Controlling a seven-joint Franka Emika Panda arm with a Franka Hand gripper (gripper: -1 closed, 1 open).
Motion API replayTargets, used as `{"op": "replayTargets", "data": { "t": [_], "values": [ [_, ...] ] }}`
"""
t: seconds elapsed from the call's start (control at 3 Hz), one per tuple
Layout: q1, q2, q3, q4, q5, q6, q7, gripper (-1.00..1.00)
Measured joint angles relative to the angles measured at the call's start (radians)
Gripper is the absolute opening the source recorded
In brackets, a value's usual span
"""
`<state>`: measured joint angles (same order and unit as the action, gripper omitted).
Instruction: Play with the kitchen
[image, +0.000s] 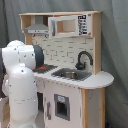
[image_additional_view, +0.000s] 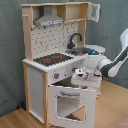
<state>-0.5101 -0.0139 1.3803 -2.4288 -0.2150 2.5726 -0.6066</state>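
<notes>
the toy kitchen (image_additional_view: 50, 75) stands on a wooden floor (image_additional_view: 112, 107), oven door (image_additional_view: 67, 102) hanging open. the gripper (image_additional_view: 82, 75) hovers just above the door's top edge; whether it grips anything, i cannot tell.

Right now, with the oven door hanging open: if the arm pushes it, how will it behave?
The oven door appears hinged along its left edge and stands swung outward, so it will likely swing rather than slide. It looks like a thin white frame around a window, so probably light and stiff. The tool sits just above it; pressing down could strain the hinge.
</notes>
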Motion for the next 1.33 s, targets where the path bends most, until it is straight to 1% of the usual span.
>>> {"op": "replayTargets", "data": {
  "t": [0.33, 0.67, 1.33],
  "values": [
    [0.0, 0.011, 0.031, 0.0, 0.0, 0.003, 0.109, -1.0],
    [0.002, 0.012, 0.052, -0.001, 0.0, 0.003, 0.209, -1.0],
    [0.004, 0.011, 0.127, -0.001, 0.0, 0.002, 0.405, -1.0]
  ]
}}
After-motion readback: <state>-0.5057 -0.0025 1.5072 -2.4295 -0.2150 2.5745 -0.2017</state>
